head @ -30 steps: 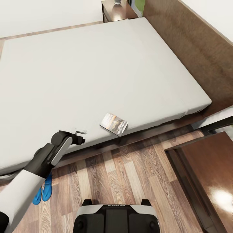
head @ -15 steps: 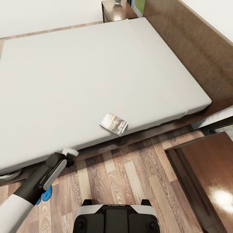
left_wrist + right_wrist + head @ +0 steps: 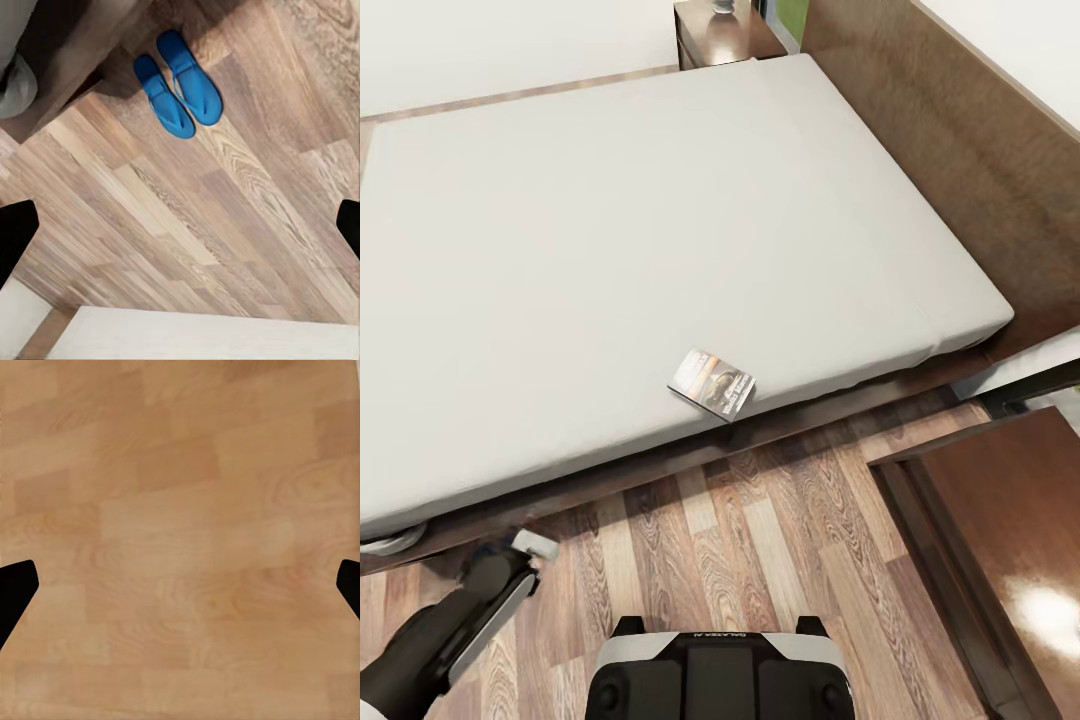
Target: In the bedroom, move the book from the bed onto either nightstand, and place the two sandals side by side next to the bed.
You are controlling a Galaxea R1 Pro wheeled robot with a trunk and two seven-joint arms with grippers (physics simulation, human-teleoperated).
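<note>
Lowered off the mattress edge, left gripper (image 3: 180,225) hangs wide open, both blue sandals (image 3: 178,84) paired beyond its fingertips. Book (image 3: 712,382) overhangs the bed (image 3: 660,220) edge; a bump could drop it.

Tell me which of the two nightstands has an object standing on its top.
The far nightstand, beyond the bed's far corner, carries a small object on top. The near nightstand, beside the robot, shows a bare glossy top.

Your head cam looks steeply down over the bed (image 3: 660,230), wide view. L wrist cam faces straight down at the floor (image 3: 225,210) beside bed, fairly close. R wrist cam: floor planks, closer. All share floor.
</note>
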